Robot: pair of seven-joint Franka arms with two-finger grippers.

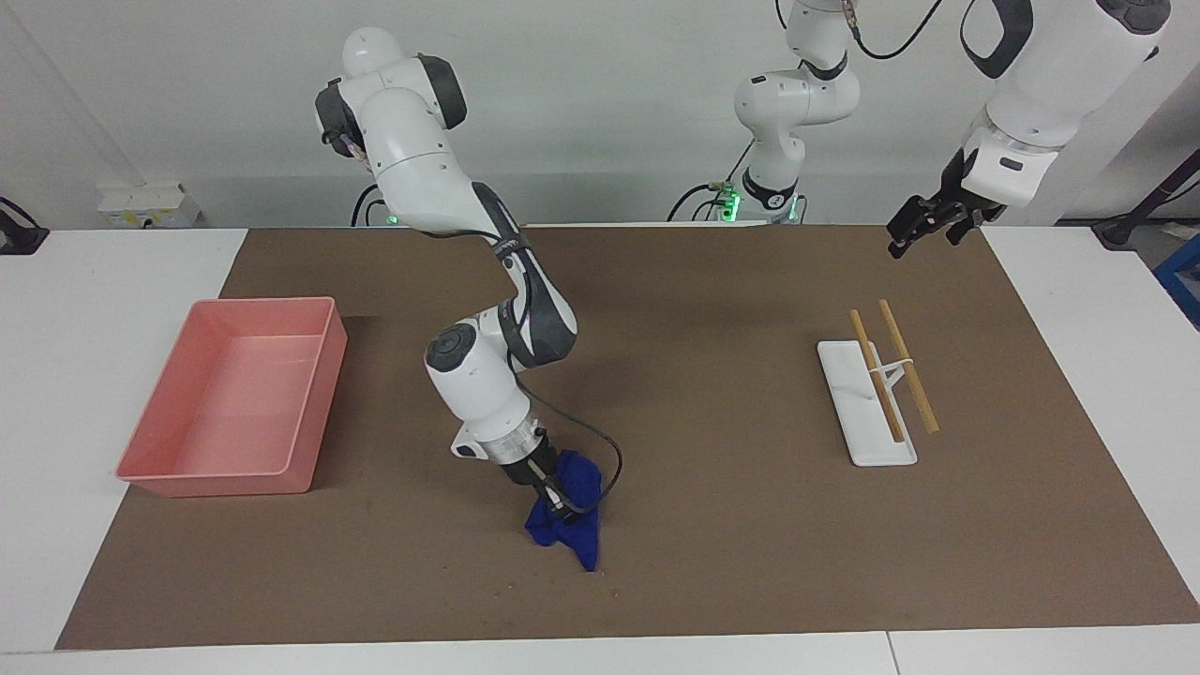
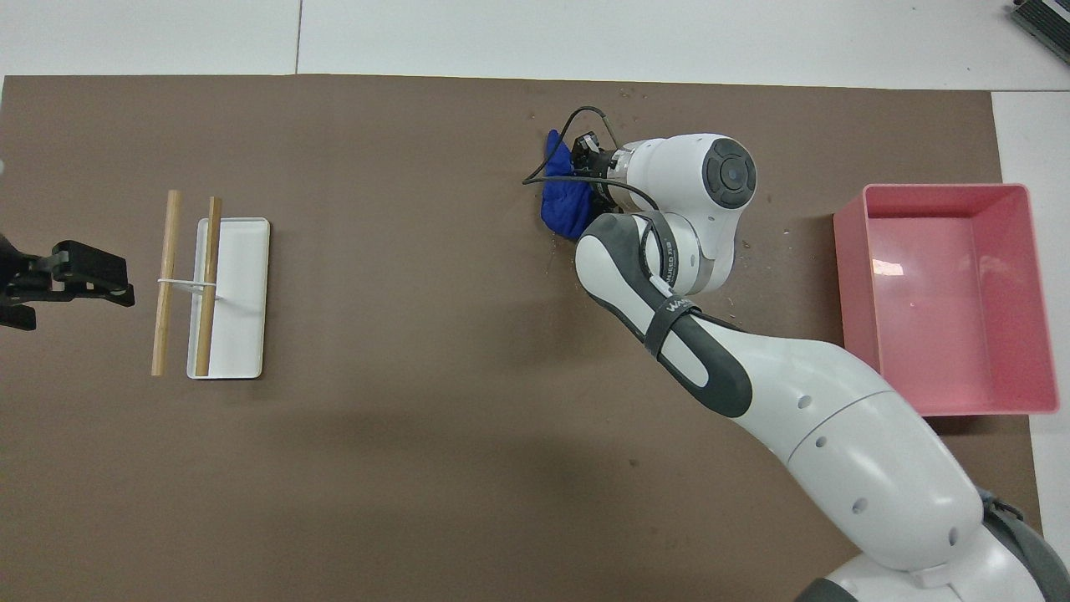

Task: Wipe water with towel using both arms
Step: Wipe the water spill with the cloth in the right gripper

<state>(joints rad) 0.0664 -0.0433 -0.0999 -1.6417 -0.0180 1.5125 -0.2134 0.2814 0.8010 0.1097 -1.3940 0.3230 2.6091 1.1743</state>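
Note:
My right gripper (image 1: 555,499) is shut on the royal-blue towel (image 1: 569,527), low over the brown mat toward the edge farthest from the robots. The towel hangs bunched from the fingers, and its lowest corner reaches the mat or sits just above it. In the overhead view the right gripper (image 2: 590,164) and the towel (image 2: 562,207) show beside the arm's wrist. The water shows only as faint specks on the mat by the towel (image 1: 609,591) (image 2: 552,255). My left gripper (image 1: 923,230) (image 2: 79,272) waits open and empty, raised over the mat's edge at the left arm's end.
A white rack with two wooden sticks (image 1: 877,394) (image 2: 226,288) stands toward the left arm's end. A pink bin (image 1: 234,408) (image 2: 949,297) stands empty toward the right arm's end. A brown mat (image 1: 712,525) covers the white table.

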